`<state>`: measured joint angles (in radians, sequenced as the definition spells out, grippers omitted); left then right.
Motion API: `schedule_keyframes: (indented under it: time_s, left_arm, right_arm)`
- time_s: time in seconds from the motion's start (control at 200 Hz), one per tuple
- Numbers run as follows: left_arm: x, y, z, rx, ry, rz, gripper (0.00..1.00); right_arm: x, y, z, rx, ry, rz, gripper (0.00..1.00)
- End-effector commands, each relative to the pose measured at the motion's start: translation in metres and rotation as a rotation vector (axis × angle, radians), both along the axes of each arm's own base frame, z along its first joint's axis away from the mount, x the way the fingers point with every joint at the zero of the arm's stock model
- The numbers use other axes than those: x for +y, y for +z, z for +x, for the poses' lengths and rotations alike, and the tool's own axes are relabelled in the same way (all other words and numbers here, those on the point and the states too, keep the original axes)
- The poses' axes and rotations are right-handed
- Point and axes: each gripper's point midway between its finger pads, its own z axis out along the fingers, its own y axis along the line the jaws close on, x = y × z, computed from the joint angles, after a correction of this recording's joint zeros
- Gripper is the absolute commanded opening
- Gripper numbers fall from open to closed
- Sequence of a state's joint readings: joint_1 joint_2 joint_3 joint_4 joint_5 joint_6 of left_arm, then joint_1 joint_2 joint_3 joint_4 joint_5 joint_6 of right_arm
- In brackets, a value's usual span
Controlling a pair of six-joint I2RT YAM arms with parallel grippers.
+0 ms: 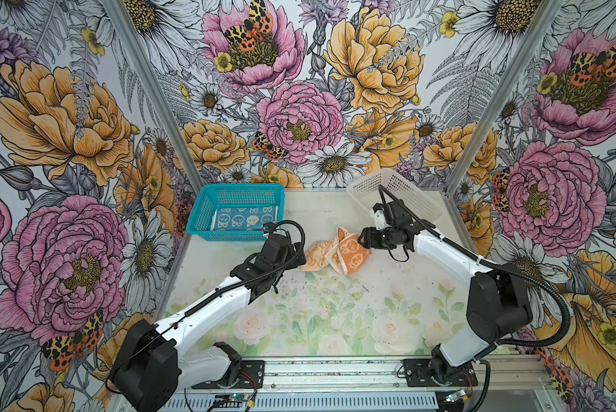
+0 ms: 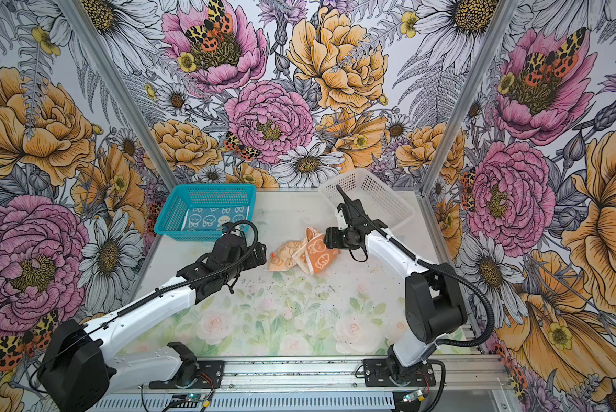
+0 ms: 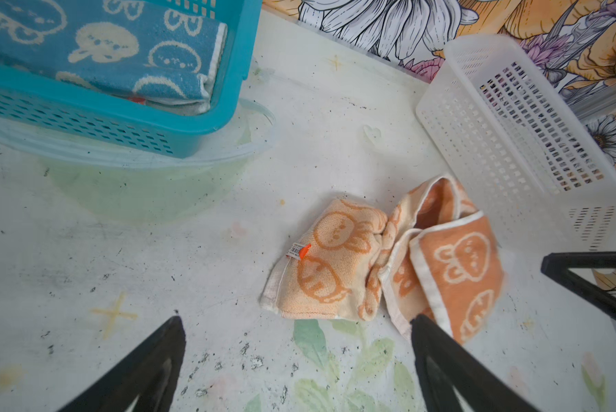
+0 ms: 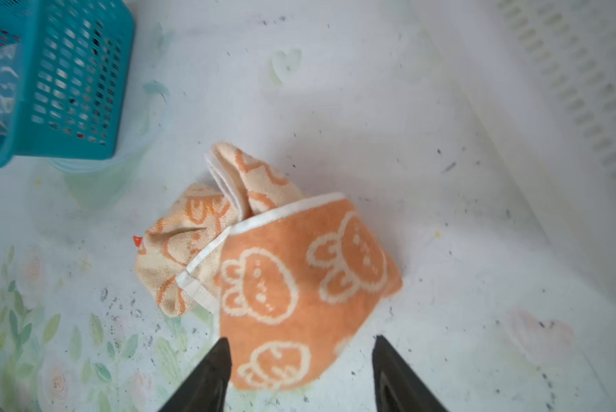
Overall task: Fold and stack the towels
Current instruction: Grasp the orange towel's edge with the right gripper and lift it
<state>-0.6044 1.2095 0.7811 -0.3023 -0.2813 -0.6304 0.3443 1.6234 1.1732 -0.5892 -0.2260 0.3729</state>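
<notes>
A peach-orange towel [image 1: 336,254] with cartoon faces lies crumpled mid-table, also seen in the other top view [image 2: 304,255]. A teal towel [image 1: 244,218] with bunnies lies folded inside the blue basket [image 1: 200,214]. My left gripper [image 3: 296,320] is open just left of the orange towel [image 3: 370,271], one fingertip [image 3: 420,328] at its edge. The right gripper [image 4: 301,340] is open, and a corner of the orange towel [image 4: 292,278] lies between its fingers. In both top views the grippers [image 1: 299,257] [image 1: 362,238] flank the towel.
A white perforated basket [image 1: 399,192] stands upright at the back right, close behind the right arm. The blue basket sits on the table at the back left. Floral walls close in three sides; a metal rail [image 1: 335,374] runs along the front.
</notes>
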Motion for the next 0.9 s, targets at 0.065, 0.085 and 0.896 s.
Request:
schedule_keyframes:
  time_s: [0.065,0.085,0.896]
  left_arm:
    - [-0.014,-0.002,0.009,-0.002,-0.018,-0.049,0.99]
    - [-0.015,-0.002,0.009,-0.003,-0.018,-0.053,0.99]
    - [0.017,-0.014,-0.008,0.01,0.031,-0.137,0.99]
  right_arm:
    - [-0.001,0.019,-0.009,-0.059,-0.004,-0.056,0.78]
    - [0.003,0.02,-0.009,-0.061,0.002,-0.053,0.79]
    - [0.048,-0.075,0.017,-0.009,0.06,-0.437,0.28]
